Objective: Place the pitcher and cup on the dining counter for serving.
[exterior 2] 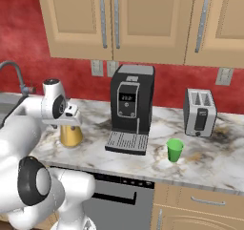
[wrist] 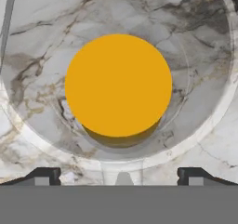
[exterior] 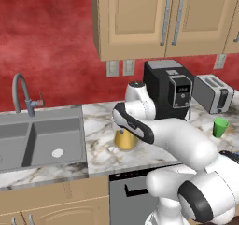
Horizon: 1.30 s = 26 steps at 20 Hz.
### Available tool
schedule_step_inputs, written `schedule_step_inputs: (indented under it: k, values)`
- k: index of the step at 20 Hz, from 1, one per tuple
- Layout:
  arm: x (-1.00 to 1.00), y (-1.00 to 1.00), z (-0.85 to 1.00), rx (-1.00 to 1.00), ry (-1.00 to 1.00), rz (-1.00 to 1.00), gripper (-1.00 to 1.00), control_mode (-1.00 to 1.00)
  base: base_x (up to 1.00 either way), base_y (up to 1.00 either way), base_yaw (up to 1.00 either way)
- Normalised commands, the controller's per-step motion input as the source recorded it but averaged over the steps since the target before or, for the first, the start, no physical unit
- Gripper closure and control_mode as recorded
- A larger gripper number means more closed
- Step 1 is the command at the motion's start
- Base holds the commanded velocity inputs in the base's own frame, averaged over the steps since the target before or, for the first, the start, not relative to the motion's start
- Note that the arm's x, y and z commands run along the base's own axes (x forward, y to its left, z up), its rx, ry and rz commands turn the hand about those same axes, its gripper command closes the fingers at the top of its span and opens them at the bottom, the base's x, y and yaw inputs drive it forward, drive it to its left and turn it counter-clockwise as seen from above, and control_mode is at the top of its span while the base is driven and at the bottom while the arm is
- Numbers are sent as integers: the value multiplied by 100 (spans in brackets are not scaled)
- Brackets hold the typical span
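From the left base view, we see the pitcher (exterior: 125,140) standing upright on the marble counter (exterior: 100,126), in front of and left of the coffee machine (exterior: 169,89), between it and the sink (exterior: 39,137). Our arm reaches over it, and the hand hides the pitcher's upper part, with the gripper (exterior: 125,126) above one side of it. The cup (exterior: 220,127) stands to the right of the coffee machine, in front of the toaster (exterior: 213,94), well apart from the hand.

From the right base view, the pitcher (exterior 2: 70,135) is left of the coffee machine (exterior 2: 129,109), with the gripper (exterior 2: 70,121) over one side of it, its axis vertical but not in line with the hand. The cup (exterior 2: 175,150) is in front of and right of the coffee machine's drip tray.

In the hand view, we look straight down into the pitcher (wrist: 118,86): the orange disc of liquid lies nearly centred, a little toward the top of the view, ringed by the clear rim. Our two fingertips (wrist: 44,176) stand far apart, spread fully wide, holding nothing; whether they touch the glass we cannot tell. We judge the coming move to be a straight descent, then closing on the pitcher.
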Motion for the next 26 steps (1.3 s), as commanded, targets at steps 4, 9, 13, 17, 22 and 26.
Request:
schedule_step_inputs:
  k: [4, 9, 13, 17, 22, 26]
  values:
    - [21, 7, -35, 0, 0, 0, -100, -100, 0, 0, 0]
    - [13, 0, -36, 0, 0, 0, -100, -100, 0, 0, 0]
    - [-6, 0, -48, 0, 0, 0, 100, -100, 0, 0, 0]
    - [-7, -2, -25, 0, 0, 0, 100, -100, 0, 0, 0]
    - [0, 0, 0, 0, 0, 0, 100, -100, 0, 0, 0]
    - [0, 0, 0, 0, 0, 0, 100, -100, 0, 0, 0]
